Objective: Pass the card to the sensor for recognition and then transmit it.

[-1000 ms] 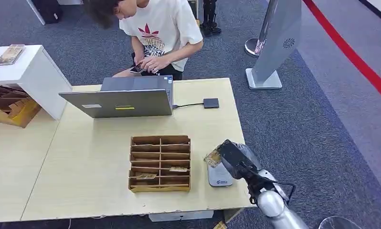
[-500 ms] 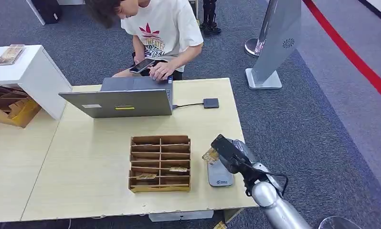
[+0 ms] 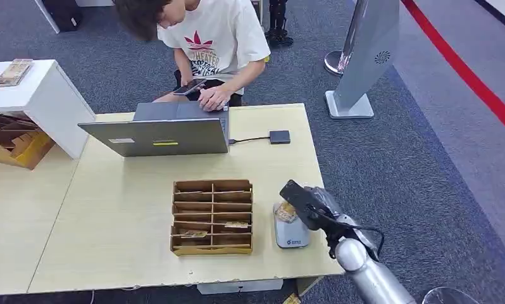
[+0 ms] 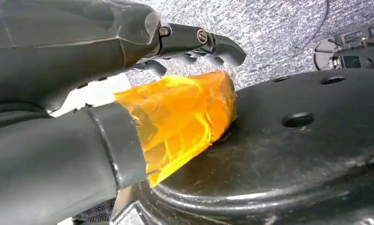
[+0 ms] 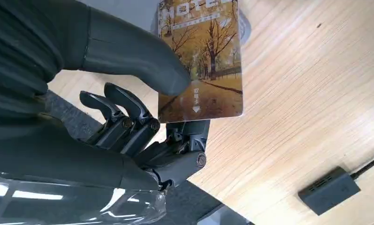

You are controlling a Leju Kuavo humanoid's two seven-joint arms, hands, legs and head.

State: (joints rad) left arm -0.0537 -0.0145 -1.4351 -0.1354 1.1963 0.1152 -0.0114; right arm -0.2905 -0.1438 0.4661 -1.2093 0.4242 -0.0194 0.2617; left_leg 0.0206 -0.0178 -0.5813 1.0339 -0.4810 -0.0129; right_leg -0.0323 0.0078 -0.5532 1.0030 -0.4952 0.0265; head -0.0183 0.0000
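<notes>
Right hand [image 3: 304,204] holds the card [image 3: 285,211] pinched between thumb and fingers, flat side down, right over the grey sensor [image 3: 290,232] at the table's [image 3: 111,209] right front edge. My guess: it's kept low and level so the reader can pick it up, i.e. the recognition step is on now and passing it along isn't done yet. Whether card actually touches the sensor or hovers just above, can't tell; the hand covers the gap in the head view. Right wrist view shows the card [image 5: 201,56] w/ an autumn-tree print, thumb [image 5: 138,61] pressed on its face, other fingers [image 5: 129,117] curled under; the pale sensor behind it is mostly hidden by the card, only a bit at the edge. Small print on the card is too fine to read. Cardboard organizer [image 3: 212,216] sits just beside the sensor toward table centre, a few cards lying in its slots, probably where cards come from or go to, but which one isn't clear. Laptop [image 3: 156,131] stands further back w/ a cable to a small dark box [image 3: 279,137]; a person [image 3: 205,38] sits behind it looking at a phone, face cut off at the frame top. Left hand [image 4: 82,93] hangs off the table, fingers curled in w/ nothing between them; orange tape on its thumb [image 4: 180,117].
</notes>
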